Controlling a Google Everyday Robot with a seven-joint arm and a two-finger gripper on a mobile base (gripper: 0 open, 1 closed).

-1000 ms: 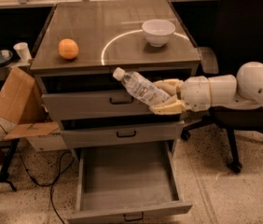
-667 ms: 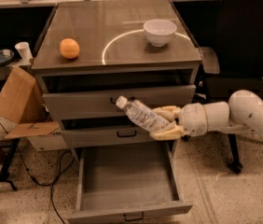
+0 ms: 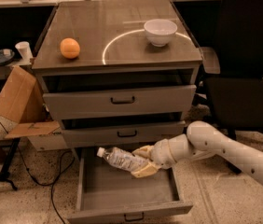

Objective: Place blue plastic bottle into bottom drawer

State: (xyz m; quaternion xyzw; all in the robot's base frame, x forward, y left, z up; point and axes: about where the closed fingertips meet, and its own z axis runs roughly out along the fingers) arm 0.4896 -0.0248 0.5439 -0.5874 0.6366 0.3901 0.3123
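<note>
The blue plastic bottle (image 3: 121, 159) is clear and crinkled with a white cap pointing left. My gripper (image 3: 143, 162) is shut on its right end and holds it tilted just above the interior of the bottom drawer (image 3: 127, 192), near the drawer's back. The bottom drawer is pulled wide open, its grey tray bare. My white arm (image 3: 224, 150) reaches in from the right.
Two upper drawers (image 3: 120, 101) are slightly pulled out above the bottle. An orange (image 3: 70, 48) and a white bowl (image 3: 160, 31) sit on the cabinet top. A black chair (image 3: 243, 55) stands at the right, a cardboard box (image 3: 17, 101) and cables at the left.
My gripper has carried the bottle down from in front of the upper drawers to just above the open bottom drawer's interior.
</note>
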